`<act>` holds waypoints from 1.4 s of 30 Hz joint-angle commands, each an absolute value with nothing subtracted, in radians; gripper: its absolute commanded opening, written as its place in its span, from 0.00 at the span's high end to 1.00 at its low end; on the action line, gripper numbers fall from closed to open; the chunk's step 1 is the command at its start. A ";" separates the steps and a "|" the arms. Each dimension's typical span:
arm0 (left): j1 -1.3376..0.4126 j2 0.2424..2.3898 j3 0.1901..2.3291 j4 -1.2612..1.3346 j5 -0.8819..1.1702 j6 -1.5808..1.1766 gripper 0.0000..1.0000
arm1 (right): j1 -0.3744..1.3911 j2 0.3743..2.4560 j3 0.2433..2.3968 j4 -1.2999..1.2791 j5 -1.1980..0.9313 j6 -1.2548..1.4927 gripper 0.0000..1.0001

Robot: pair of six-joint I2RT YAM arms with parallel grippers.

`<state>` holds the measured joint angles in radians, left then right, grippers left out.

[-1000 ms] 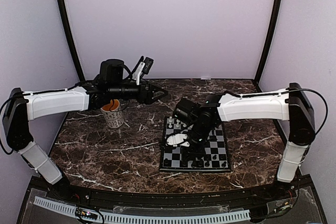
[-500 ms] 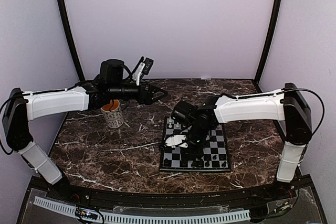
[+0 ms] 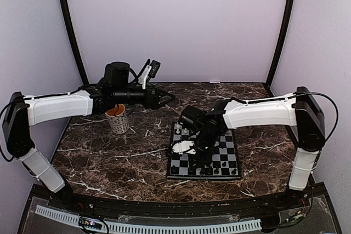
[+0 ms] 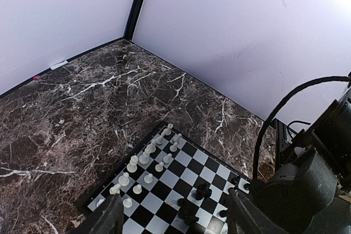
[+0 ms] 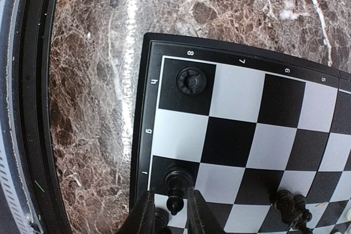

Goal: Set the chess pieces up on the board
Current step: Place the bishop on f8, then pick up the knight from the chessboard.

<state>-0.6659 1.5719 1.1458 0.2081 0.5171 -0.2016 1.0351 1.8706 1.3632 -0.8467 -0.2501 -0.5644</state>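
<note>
— Where does the board sit?

— The board (image 3: pixel 225 152) lies flat on the dark marbled counter (image 3: pixel 104 157), right of the middle. White pieces (image 4: pixel 131 164) stand in two rows at its far side, toward the left. Black pieces (image 3: pixel 204 171) line its near row.

— And the right hand?

— The right hand (image 5: pixel 173 215) is low over the board's near-left part. Its fingers (image 5: pixel 147 215) are narrowly apart, one on either side of a black piece (image 5: pixel 176 182). That piece stands on a dark square of the edge row, two squares along from the corner. A sliver of gap shows on each side of the piece, so it is not pinched.

— Anything on the corner square itself?

— A black rook (image 5: pixel 191 80), on the square marked h and 8.

— The left hand?

— The left hand (image 4: pixel 178 218) hangs above the counter, well apart from the board on its far-left side. It is just right of a mug (image 3: pixel 118 119) and higher than it. Its fingers are wide apart with nothing between them, and they point toward the board.
</note>
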 commanded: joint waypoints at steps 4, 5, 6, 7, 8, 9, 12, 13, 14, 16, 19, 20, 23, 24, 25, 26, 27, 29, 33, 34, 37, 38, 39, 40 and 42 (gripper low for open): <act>-0.671 1.525 1.177 0.207 0.529 -0.194 0.34 | 0.977 1.800 1.446 -0.886 -0.275 -0.566 0.75; -0.672 1.525 1.177 0.207 0.528 -0.195 0.34 | 0.954 1.799 1.459 -0.882 -0.278 -0.560 0.75; -0.671 1.525 1.177 0.207 0.529 -0.195 0.34 | 0.929 1.800 1.470 -0.877 -0.276 -0.551 0.75; -0.672 1.526 1.177 0.207 0.529 -0.195 0.34 | 0.903 1.803 1.477 -0.873 -0.268 -0.544 0.75; -0.671 1.526 1.176 0.208 0.529 -0.195 0.34 | 0.890 1.809 1.481 -0.866 -0.256 -0.542 0.75; -0.671 1.526 1.175 0.208 0.529 -0.196 0.34 | 0.880 1.814 1.481 -0.861 -0.238 -0.539 0.73; -0.671 1.524 1.175 0.208 0.529 -0.197 0.34 | 0.867 1.817 1.457 -0.831 -0.192 -0.547 0.63; -0.671 1.524 1.175 0.208 0.529 -0.196 0.34 | 0.866 1.821 1.450 -0.824 -0.182 -0.552 0.61; -0.670 1.524 1.175 0.209 0.529 -0.196 0.34 | 0.864 1.825 1.449 -0.822 -0.178 -0.554 0.60; -0.671 1.524 1.175 0.210 0.529 -0.198 0.34 | 0.861 1.833 1.449 -0.818 -0.180 -0.559 0.59; -0.672 1.524 1.175 0.211 0.531 -0.200 0.34 | 0.858 1.854 1.448 -0.811 -0.171 -0.568 0.59; -0.672 1.524 1.175 0.211 0.531 -0.200 0.34 | 0.858 1.861 1.448 -0.809 -0.167 -0.572 0.59; -0.671 1.524 1.175 0.212 0.531 -0.199 0.34 | 0.858 1.880 1.450 -0.809 -0.171 -0.586 0.61; -0.670 1.523 1.175 0.211 0.532 -0.199 0.34 | 0.858 1.886 1.452 -0.812 -0.180 -0.590 0.62; -0.671 1.523 1.175 0.211 0.532 -0.199 0.34 | 0.858 1.890 1.453 -0.815 -0.190 -0.596 0.63; -0.671 1.523 1.175 0.211 0.531 -0.198 0.34 | 0.858 1.892 1.452 -0.816 -0.199 -0.600 0.64; -0.671 1.523 1.175 0.211 0.531 -0.198 0.34 | 0.858 1.896 1.452 -0.815 -0.204 -0.602 0.66; -0.671 1.523 1.175 0.210 0.531 -0.199 0.34 | 0.857 1.905 1.455 -0.818 -0.209 -0.603 0.68; -0.671 1.524 1.175 0.210 0.532 -0.198 0.34 | 0.858 1.925 1.453 -0.822 -0.220 -0.607 0.71; -0.671 1.524 1.175 0.209 0.533 -0.197 0.34 | 0.859 1.930 1.453 -0.822 -0.221 -0.608 0.72; -0.670 1.524 1.175 0.209 0.532 -0.195 0.34 | 0.859 1.941 1.453 -0.824 -0.221 -0.606 0.73; -0.671 1.524 1.175 0.209 0.532 -0.195 0.34 | 0.858 1.944 1.451 -0.823 -0.220 -0.608 0.73; -0.672 1.524 1.175 0.209 0.531 -0.196 0.34 | 0.858 1.946 1.451 -0.823 -0.220 -0.607 0.73; -0.671 1.523 1.175 0.209 0.532 -0.195 0.34 | 0.858 1.948 1.452 -0.823 -0.220 -0.607 0.73; -0.670 1.524 1.175 0.207 0.531 -0.195 0.34 | 0.858 1.952 1.453 -0.824 -0.222 -0.608 0.75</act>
